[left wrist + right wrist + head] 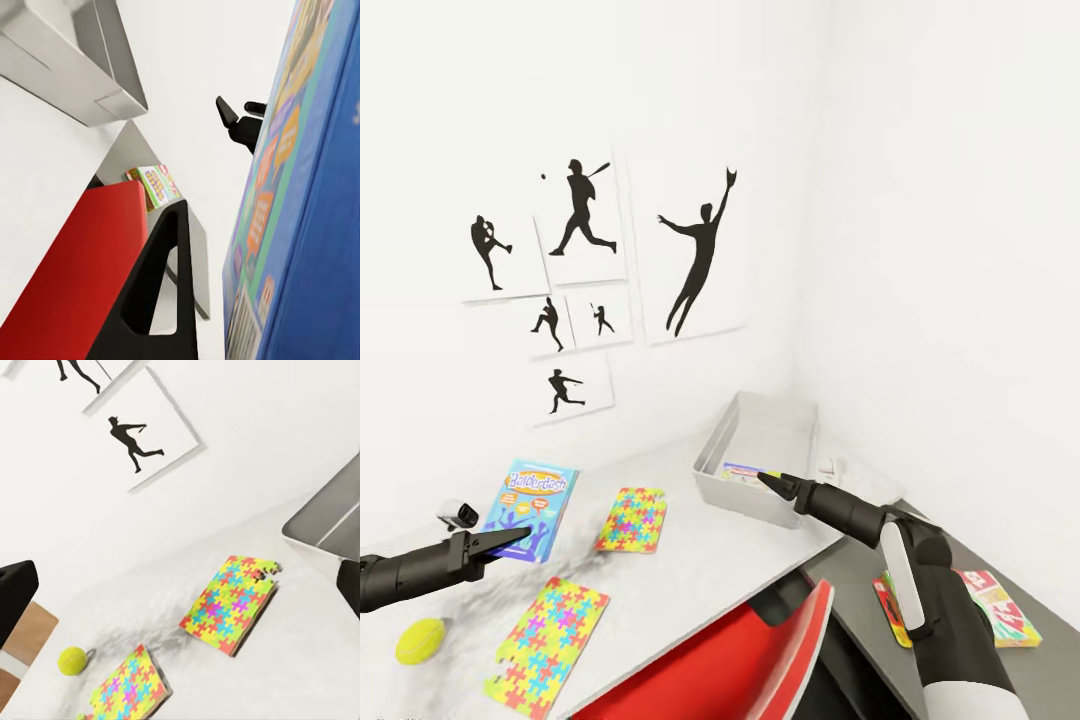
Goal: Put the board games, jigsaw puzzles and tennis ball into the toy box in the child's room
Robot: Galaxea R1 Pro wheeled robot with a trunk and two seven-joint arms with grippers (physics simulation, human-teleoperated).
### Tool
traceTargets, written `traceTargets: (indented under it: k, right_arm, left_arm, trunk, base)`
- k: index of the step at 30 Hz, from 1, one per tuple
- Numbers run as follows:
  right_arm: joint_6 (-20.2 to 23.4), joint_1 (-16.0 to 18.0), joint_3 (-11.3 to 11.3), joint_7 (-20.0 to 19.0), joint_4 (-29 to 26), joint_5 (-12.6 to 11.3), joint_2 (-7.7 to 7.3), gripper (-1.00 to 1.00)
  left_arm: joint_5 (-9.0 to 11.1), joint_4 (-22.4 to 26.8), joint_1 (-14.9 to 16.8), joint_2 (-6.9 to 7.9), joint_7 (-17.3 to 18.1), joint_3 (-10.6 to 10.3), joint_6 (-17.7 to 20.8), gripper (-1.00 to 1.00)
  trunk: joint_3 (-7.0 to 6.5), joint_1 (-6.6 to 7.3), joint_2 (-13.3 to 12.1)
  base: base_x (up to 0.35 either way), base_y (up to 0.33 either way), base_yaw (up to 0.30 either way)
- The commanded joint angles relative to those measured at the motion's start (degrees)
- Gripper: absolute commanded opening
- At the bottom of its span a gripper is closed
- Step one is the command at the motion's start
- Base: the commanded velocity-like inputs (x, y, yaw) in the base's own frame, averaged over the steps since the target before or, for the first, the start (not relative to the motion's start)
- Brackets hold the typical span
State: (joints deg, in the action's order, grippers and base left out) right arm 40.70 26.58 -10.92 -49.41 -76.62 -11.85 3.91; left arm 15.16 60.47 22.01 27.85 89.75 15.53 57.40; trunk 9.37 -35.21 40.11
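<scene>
Red chair back (760, 655) sits closest, tucked under the table (690, 560) edge. Left gripper (510, 537) is clamped on the lower edge of the blue board game (535, 505), box tilted up off the tabletop; in the left wrist view its blue printed face (300, 225) runs right along the jaws. Right gripper (772, 480) hovers at the toy box (745, 497) front rim, jaws open, nothing in them as far as I can see. One printed box (745, 470) already lies inside the bin. SKIP-BO game (995, 605) lies on the lower dark wing, near the right elbow. Two jigsaw puzzles, (632, 518) and (550, 645), lie flat on the table; tennis ball (420, 640) near the front corner.

Judgement: step in hand is carrying the blue game over to the toy box. Advice: lift it clear before swinging across so the hanging edge doesn't sweep the nearer puzzle; pull the right arm off the rim first to clear the path; lay it flat on the box inside, not propped on the flared wall.
</scene>
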Motion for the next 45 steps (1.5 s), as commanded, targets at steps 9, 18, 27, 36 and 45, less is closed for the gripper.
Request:
traceTargets:
  k: [9, 18, 27, 36, 45]
  right_arm:
    - [0.3, 0.0, -0.1, -0.2, 0.0, -0.2, 0.05, 1.0]
    - [0.3, 0.0, -0.1, -0.2, 0.0, -0.2, 0.05, 1.0]
    - [0.3, 0.0, -0.1, -0.2, 0.0, -0.2, 0.05, 1.0]
    - [0.3, 0.0, -0.1, -0.2, 0.0, -0.2, 0.05, 1.0]
    - [0.3, 0.0, -0.1, -0.2, 0.0, -0.2, 0.05, 1.0]
  left_arm:
    - [0.0, 0.0, 0.1, -0.04, 0.2, 0.9, 0.6, -1.0]
    - [0.0, 0.0, 0.1, -0.07, 0.2, 1.0, 0.6, -1.0]
    - [0.0, 0.0, 0.1, -0.07, 0.2, 1.0, 0.6, -1.0]
    - [0.0, 0.0, 0.1, -0.07, 0.2, 1.0, 0.6, -1.0]
    - [0.0, 0.0, 0.1, -0.07, 0.2, 1.0, 0.6, -1.0]
  trunk:
    - [0.09, -0.02, 0.1]
    - [0.09, -0.02, 0.1]
    - [0.09, -0.02, 0.1]
    - [0.09, -0.02, 0.1]
    - [0.09, -0.02, 0.1]
  base:
    - [0.11, -0.049, 0.025]
    - [0.125, -0.039, 0.0]
    - [0.053, -0.099, 0.021]
    - [0.009, -0.064, 0.136]
    - [0.045, -0.001, 0.007]
